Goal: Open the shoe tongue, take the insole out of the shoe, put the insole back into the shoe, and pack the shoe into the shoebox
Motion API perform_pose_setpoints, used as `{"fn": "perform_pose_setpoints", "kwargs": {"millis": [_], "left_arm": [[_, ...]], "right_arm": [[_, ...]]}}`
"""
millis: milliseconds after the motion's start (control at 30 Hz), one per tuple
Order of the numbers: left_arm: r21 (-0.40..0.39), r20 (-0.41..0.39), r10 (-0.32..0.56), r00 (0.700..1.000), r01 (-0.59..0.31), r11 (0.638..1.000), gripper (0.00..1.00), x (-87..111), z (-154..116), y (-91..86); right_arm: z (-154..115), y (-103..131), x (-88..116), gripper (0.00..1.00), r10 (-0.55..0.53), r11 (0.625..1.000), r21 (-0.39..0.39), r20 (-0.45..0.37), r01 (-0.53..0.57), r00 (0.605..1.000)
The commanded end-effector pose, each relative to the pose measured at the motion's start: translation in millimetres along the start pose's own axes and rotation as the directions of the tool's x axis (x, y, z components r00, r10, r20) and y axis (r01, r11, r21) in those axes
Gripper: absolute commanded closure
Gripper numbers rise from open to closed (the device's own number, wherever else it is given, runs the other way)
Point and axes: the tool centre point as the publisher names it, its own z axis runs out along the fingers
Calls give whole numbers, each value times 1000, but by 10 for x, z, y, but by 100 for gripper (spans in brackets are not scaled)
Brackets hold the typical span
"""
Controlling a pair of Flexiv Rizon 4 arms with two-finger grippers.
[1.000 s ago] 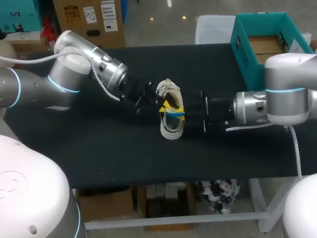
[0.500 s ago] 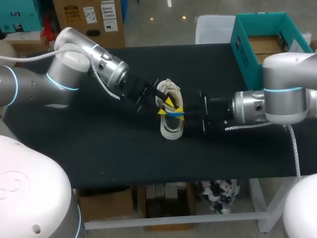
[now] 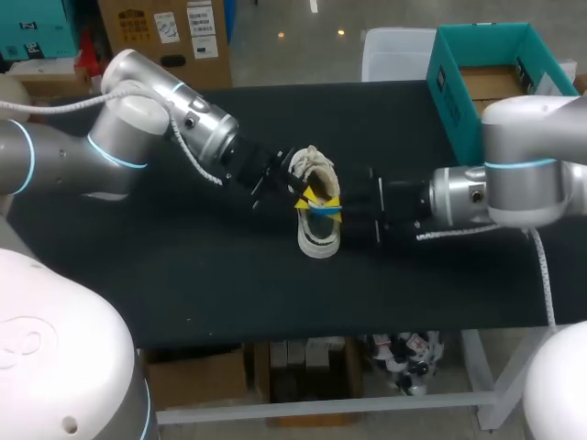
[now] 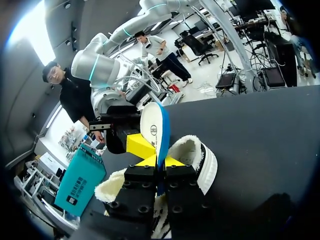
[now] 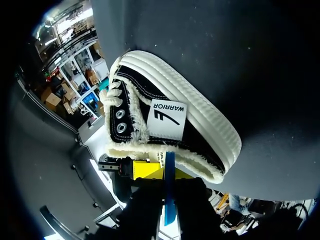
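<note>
Printed label on shoe

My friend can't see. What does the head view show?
Two robot arms meet over a shoe in the middle of a black table, the left gripper and right gripper both pinching its blue-edged insole in their yellow-tipped fingers. A teal shoebox stands open at the table's far right edge.
</note>
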Motion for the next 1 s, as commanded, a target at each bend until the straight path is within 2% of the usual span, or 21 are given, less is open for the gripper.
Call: {"fn": "perform_pose_setpoints", "kwargs": {"millis": [33, 300, 333, 367, 400, 467, 500, 567, 667, 833, 1000], "left_arm": [[11, -3, -10, 1000, 10, 1000, 100, -23, 26, 126], [10, -1, -21, 1000, 21, 1000, 100, -19, 20, 165], [10, -1, -21, 1000, 21, 1000, 100, -19, 19, 166], [11, 0, -21, 1000, 21, 1000, 100, -18, 19, 166], [12, 0, -21, 1000, 21, 1000, 100, -17, 19, 165], [13, 1, -20, 1000, 20, 1000, 100, -13, 15, 161], [14, 2, -19, 1000, 19, 1000, 100, -12, 14, 158], [16, 3, -18, 1000, 18, 1000, 100, -12, 14, 151], [18, 5, -15, 1000, 15, 1000, 100, -11, 17, 139], [19, 13, -14, 1000, 14, 1000, 100, -3, 13, 129], [19, 18, -16, 1000, 16, 1000, 100, 11, 6, 124]], "right_arm": [[91, 145, 17, 100, 12, 1000, 17, 8, -12, 1000], [80, 162, 21, 100, 29, 999, 20, 4, -29, 1000], [65, 142, 19, 90, 27, 999, 21, 1, -27, 1000], [47, 118, 17, 73, 24, 1000, 17, -2, -24, 1000], [27, 89, 16, 64, 21, 1000, 14, -4, -21, 1000], [-12, 27, 16, 52, 10, 1000, 5, -9, -10, 1000], [-26, -2, 15, 51, 4, 1000, 1, -9, -4, 1000], [-60, -67, 15, 53, -8, 1000, -7, -11, 8, 1000], [-100, -122, 10, 62, -19, 1000, -9, -19, 19, 1000], [-115, -141, -13, 100, -20, 1000, -11, -23, 20, 1000], [-75, -100, -30, 100, -11, 1000, -2, -18, 11, 1000]]}}
